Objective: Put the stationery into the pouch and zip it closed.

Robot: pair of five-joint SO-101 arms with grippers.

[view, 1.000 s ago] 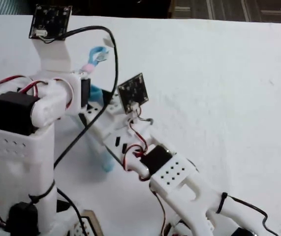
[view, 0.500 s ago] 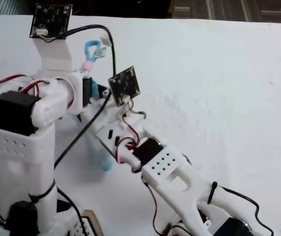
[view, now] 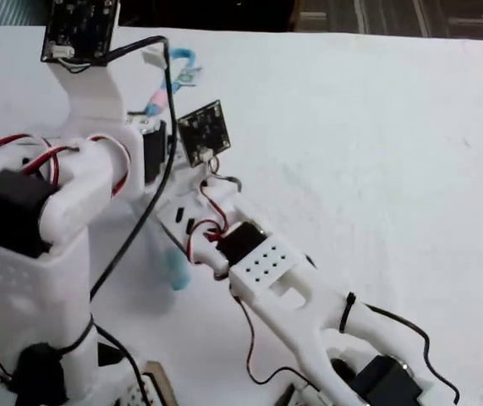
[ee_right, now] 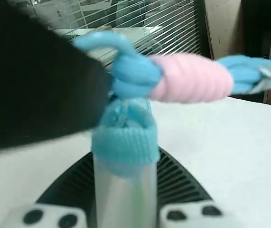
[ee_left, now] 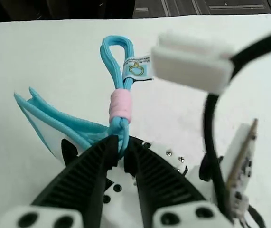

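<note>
Pouch [ee_left: 44, 115] count is one: a pale, see-through thing with light blue trim, sitting low between the two arms toward the left side of the white table [view: 376, 127]. From the high view only a bit of its blue edge [view: 176, 272] pokes out under the arms. Can't tell if it's resting on the table or lifted a little.

One blue pull cord [ee_left: 116, 54] comes off it, doubled into a loop. One pink sleeve [ee_left: 121, 105] is squeezed round both strands, and one small white tag [ee_left: 139, 66] hangs just past that sleeve. The cord is stretched away from the pouch, with the loop end pointing at the far edge of the table.

The left gripper [ee_left: 124, 142] has its two black ribbed fingers pinched almost together on the cord, right next to the pink sleeve on the pouch side. The right gripper [ee_right: 124, 183] is just beside it, one finger on each side of the pouch's end, where a blue fabric cap tops a silvery body. It looks clamped on, no gap that I can see. The two grippers are nearly touching.
</note>
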